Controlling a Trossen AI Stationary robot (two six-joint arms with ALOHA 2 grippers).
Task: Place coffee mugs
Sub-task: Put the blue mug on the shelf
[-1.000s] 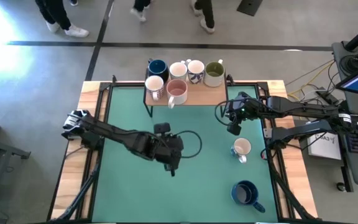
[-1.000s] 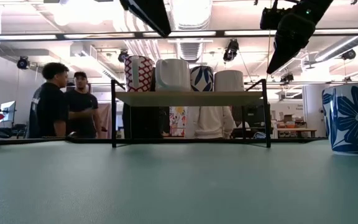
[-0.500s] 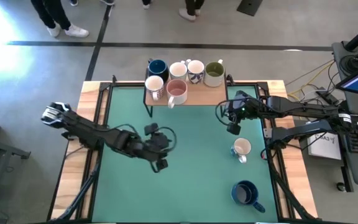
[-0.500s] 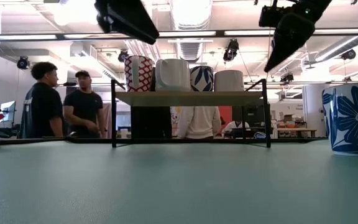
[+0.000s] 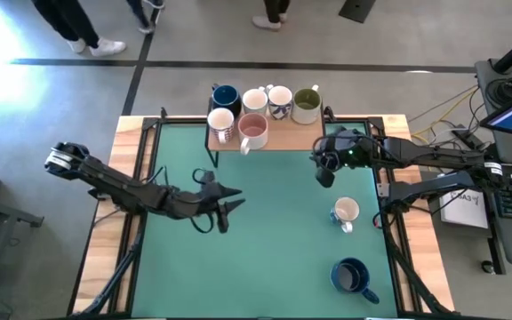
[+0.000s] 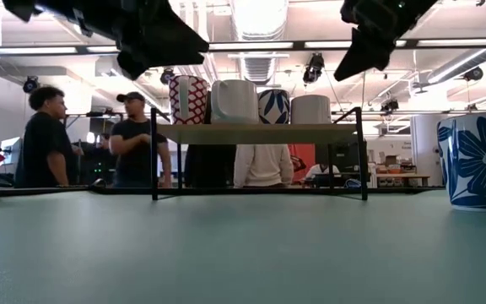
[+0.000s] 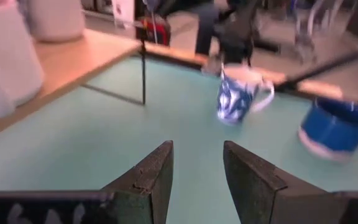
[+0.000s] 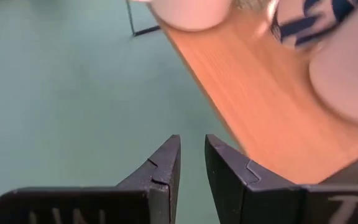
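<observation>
Six mugs stand on the raised wooden shelf (image 5: 278,138) at the table's far edge: dark blue (image 5: 226,96), two white (image 5: 255,100), olive-green inside (image 5: 307,103), red-patterned (image 5: 221,122) and pink inside (image 5: 252,130). A white mug with blue pattern (image 5: 346,212) and a second dark blue mug (image 5: 351,276) stand on the green mat at the right. My left gripper (image 5: 229,210) hangs open over the mat's middle, left of centre. My right gripper (image 5: 324,173) hovers just right of the shelf's near right corner, its fingers a narrow gap apart (image 8: 192,152), holding nothing.
The shelf stands on thin black legs (image 6: 153,156) with open space beneath it. The mat (image 5: 274,258) lies bare in its middle and near left. People stand beyond the table's far edge (image 6: 133,139). Cables and a desk lie off the table's right side (image 5: 496,178).
My left arm has drawn back toward the table's left edge, carrying its gripper left and slightly toward the far edge. My right gripper has shifted a little toward the shelf. The mugs have stayed where they were.
</observation>
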